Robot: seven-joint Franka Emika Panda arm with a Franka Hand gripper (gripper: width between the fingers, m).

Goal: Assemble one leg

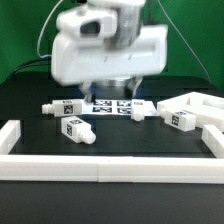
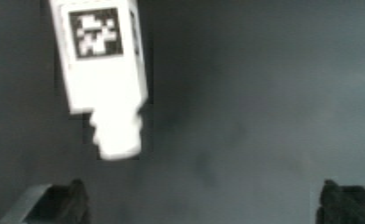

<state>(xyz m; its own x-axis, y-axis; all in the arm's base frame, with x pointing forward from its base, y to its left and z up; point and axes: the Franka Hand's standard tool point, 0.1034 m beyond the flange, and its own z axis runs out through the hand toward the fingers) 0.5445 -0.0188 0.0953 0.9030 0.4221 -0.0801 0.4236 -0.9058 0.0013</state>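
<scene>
Several white legs with black-and-white code tags lie on the black table: one [image 1: 62, 107] and one [image 1: 76, 129] at the exterior view's left, one [image 1: 143, 108] near the middle, and one [image 1: 183, 120] at the right. My gripper [image 1: 112, 92] hangs low over the table's middle, blurred, its fingers spread apart below its white body. In the wrist view one leg [image 2: 104, 65] lies flat with its narrower stub end [image 2: 118, 138] pointing toward the gripper [image 2: 204, 205]. The dark fingertips [image 2: 54, 203] stand wide apart with nothing between them. The leg lies ahead of the jaws, apart from them.
The marker board [image 1: 110, 104] lies flat under the gripper. A large flat white panel [image 1: 196, 103] lies at the exterior view's right. A white border rail [image 1: 100, 166] runs along the table's front, with side pieces at left [image 1: 10, 135] and right [image 1: 214, 140].
</scene>
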